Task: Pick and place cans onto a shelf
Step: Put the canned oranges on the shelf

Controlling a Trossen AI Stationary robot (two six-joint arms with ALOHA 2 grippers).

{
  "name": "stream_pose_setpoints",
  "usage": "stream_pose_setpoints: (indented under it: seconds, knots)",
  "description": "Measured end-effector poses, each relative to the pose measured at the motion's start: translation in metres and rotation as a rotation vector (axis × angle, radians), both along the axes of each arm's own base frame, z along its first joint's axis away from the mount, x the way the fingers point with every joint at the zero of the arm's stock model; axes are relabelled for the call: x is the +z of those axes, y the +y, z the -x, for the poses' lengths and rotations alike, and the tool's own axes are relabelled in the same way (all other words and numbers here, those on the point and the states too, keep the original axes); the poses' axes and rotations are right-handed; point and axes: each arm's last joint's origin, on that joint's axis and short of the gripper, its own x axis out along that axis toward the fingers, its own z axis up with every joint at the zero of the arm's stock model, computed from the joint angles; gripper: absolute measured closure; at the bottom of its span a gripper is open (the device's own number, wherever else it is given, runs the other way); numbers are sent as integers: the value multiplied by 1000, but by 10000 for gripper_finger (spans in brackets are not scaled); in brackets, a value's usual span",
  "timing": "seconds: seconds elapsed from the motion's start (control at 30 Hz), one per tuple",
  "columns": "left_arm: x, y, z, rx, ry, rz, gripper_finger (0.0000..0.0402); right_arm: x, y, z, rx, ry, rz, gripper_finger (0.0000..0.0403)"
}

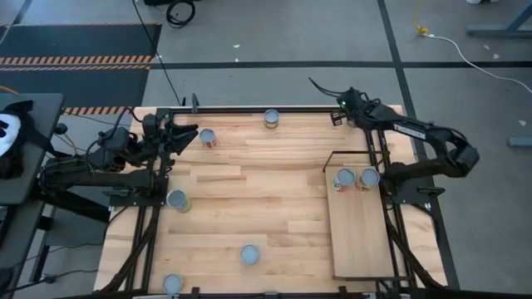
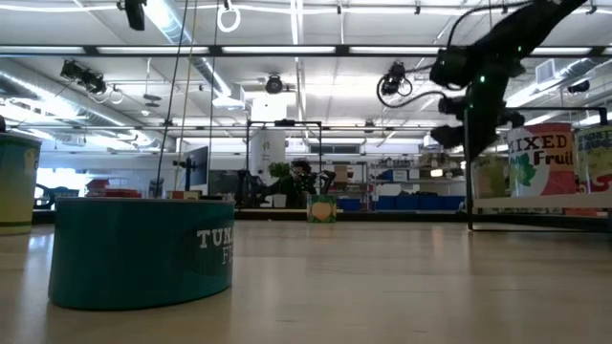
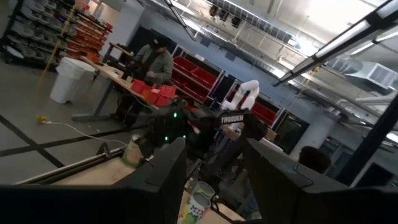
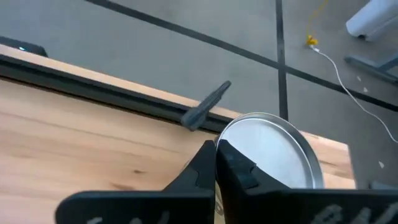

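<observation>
Two silver-topped cylindrical cans (image 1: 344, 177) stand on the pale wooden shelf board (image 1: 359, 241), right of frame; five more dot the planked surface (image 1: 249, 199). Right end effector (image 4: 215, 151) clenched on a can's rim, beside them; left end effector (image 1: 193, 135), upper left, parted.

cans (image 1: 206, 138) — 7 in the high view | shelf (image 1: 359, 232) — 1 | arms — 2
</observation>
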Motion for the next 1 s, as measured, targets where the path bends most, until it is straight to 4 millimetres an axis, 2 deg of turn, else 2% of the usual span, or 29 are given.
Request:
stream_pose_setpoints:
  seconds: [0.13, 0.23, 0.37, 0.57, 0.7, 0.9, 1.0]
  knots:
    - [0, -1, 0, -39, 4, -9, 233, 34, 17, -7, 34, -91, 13, 398]
    - [0, -2, -1, -70, 4, -16, 233, 59, 37, -14, 60, -154, -2, 399]
    - [-1, -3, -1, -116, 17, -25, 233, 99, 71, -27, 94, -252, -12, 400]
    - [-5, -4, -2, -134, 57, -22, 233, 137, 129, -44, 99, -396, -100, 401]
    - [-5, -4, -2, -134, 59, -22, 233, 147, 162, -56, 93, -443, -235, 402]
    - [-5, -4, -2, -134, 59, -22, 233, 139, 199, -60, 54, -353, -492, 402]
    - [-5, -4, -2, -134, 57, -23, 233, 138, 211, -56, 41, -335, -545, 402]
